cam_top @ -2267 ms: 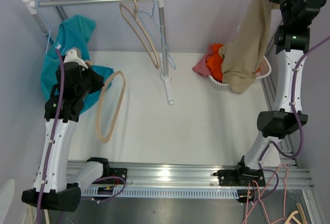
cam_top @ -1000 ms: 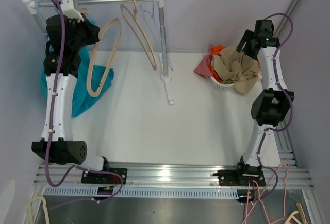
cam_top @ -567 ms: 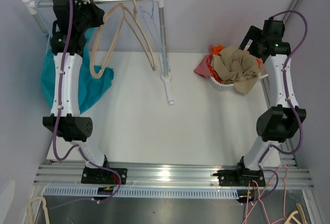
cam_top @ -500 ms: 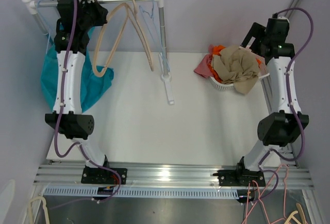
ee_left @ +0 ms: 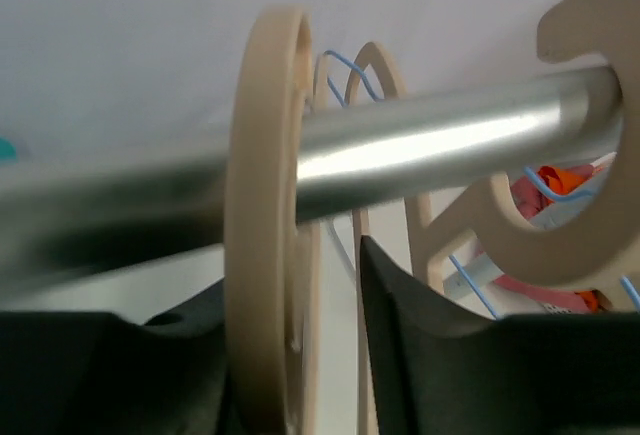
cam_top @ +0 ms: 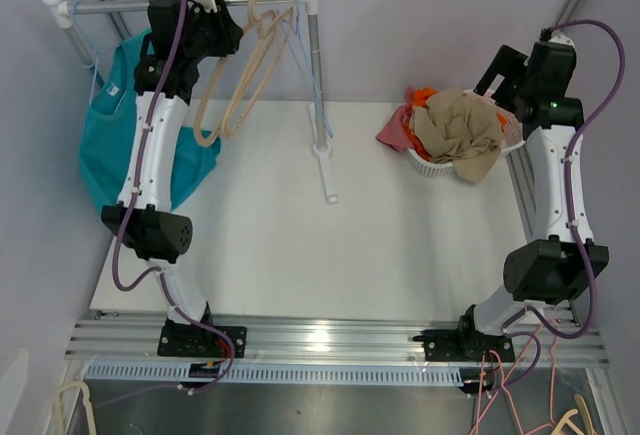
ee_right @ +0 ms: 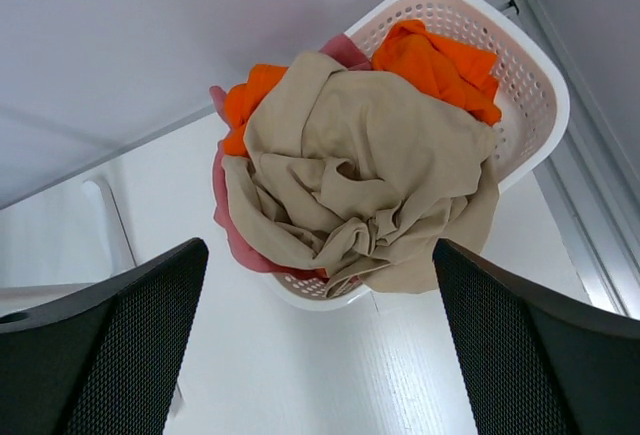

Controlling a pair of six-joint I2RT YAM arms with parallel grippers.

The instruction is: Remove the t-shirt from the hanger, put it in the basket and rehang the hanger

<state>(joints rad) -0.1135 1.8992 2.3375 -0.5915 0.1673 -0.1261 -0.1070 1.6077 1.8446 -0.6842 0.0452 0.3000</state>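
The hanger [cam_top: 232, 90] hangs on the rail [cam_top: 110, 3] at the far left of the table [cam_top: 400, 245], its hook between the fingers of my left gripper [cam_top: 222, 27]. Another garment [cam_top: 100, 150] hangs further left. The t-shirt [cam_top: 457, 133] lies in the basket [cam_top: 516, 135] at far right, below my right gripper [cam_top: 497, 73].

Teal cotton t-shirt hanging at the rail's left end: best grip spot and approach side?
Probably the loose lower corner of the teal t-shirt, coming from the open white table side. That fabric hangs slack and spread there; the collar sits tight up by the metal rail.
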